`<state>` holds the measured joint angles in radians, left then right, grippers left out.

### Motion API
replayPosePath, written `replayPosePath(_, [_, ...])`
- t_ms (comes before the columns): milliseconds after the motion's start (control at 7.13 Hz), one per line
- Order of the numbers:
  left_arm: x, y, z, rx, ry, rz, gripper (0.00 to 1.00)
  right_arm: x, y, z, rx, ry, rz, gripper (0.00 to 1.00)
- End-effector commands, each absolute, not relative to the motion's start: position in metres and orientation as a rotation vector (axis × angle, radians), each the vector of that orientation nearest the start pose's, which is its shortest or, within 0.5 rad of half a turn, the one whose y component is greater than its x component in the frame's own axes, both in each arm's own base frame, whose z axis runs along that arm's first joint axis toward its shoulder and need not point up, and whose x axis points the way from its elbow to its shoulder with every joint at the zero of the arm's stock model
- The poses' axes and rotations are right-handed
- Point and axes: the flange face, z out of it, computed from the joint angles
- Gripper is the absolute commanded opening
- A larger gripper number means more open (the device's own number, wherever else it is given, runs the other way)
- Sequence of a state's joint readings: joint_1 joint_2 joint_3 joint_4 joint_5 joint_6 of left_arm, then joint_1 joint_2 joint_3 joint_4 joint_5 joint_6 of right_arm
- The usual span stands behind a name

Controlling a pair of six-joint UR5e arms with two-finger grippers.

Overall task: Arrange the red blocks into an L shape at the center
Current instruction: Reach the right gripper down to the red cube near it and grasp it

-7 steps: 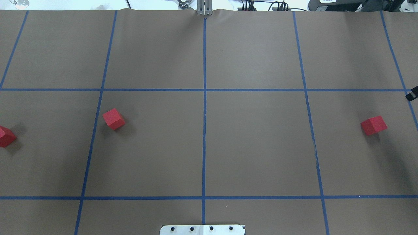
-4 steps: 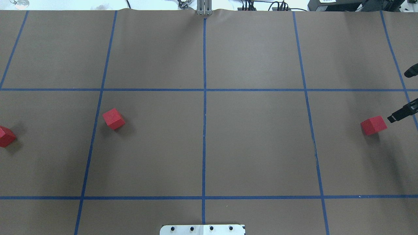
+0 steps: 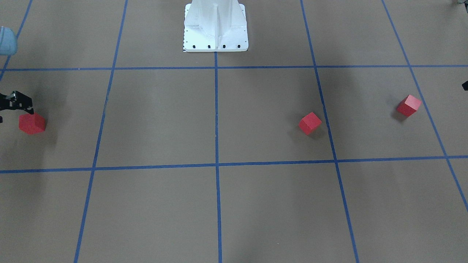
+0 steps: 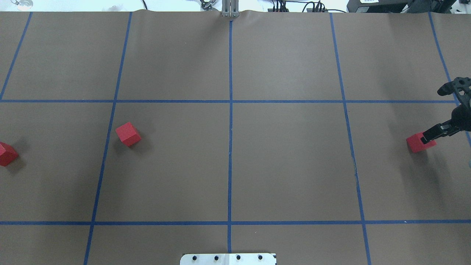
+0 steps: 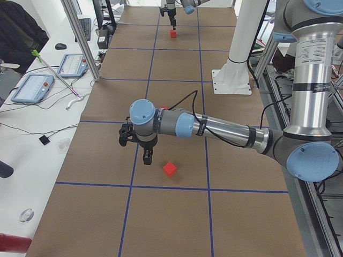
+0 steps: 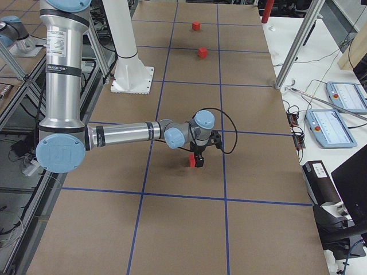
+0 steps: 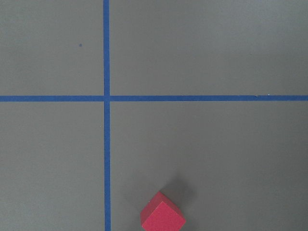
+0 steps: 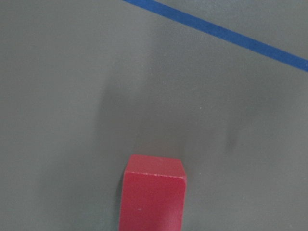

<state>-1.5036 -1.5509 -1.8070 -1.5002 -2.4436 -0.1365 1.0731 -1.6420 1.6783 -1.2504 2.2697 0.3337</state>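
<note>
Right gripper (image 4: 432,115): jaws spread wide, nothing held. In the overhead view one finger (image 4: 431,134) overlaps the upper edge of the right-hand red block (image 4: 415,144), and the other finger stands off toward 12 o'clock. Contact cannot be confirmed. That block rests on the table (image 4: 287,162) at 3 o'clock from centre. The middle red block (image 4: 128,134) lies at 9 o'clock from centre. The outermost red block (image 4: 5,154) lies farther out on the same bearing, cut by the frame edge. The left gripper (image 5: 146,152) hangs at 10 o'clock of a block in the left side view; its jaw state cannot be determined. All three blocks sit well apart.
</note>
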Motion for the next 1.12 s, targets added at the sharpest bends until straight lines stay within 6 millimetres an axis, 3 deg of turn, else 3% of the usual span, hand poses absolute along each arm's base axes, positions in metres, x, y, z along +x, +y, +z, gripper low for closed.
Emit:
replayPosePath(0, [-0.025,-0.485,0.551,0.049,0.881,-0.002,1.00,-0.188,-0.458,0.644,0.047,-0.807,-0.217,0.99])
replayPosePath(280, [-0.025,-0.484,0.547,0.057,0.881,0.001,1.00,-0.211,-0.449,0.639,0.035,-0.828,-0.127,0.93])
replayPosePath(421, [-0.025,-0.484,0.548,0.056,0.881,0.002,1.00,-0.210,-0.446,0.641,0.044,-0.834,-0.138,0.09])
replayPosePath(561, [-0.025,-0.484,0.547,0.057,0.881,0.001,1.00,-0.208,-0.445,0.637,0.053,-0.843,-0.142,0.00])
replayPosePath(841, [-0.025,-0.484,0.547,0.057,0.883,0.002,1.00,-0.192,-0.446,0.590,0.090,-0.911,-0.135,0.00])
replayPosePath(981, [-0.024,-0.484,0.542,0.066,0.885,0.009,1.00,-0.193,-0.451,0.559,0.109,-0.925,-0.135,0.00])
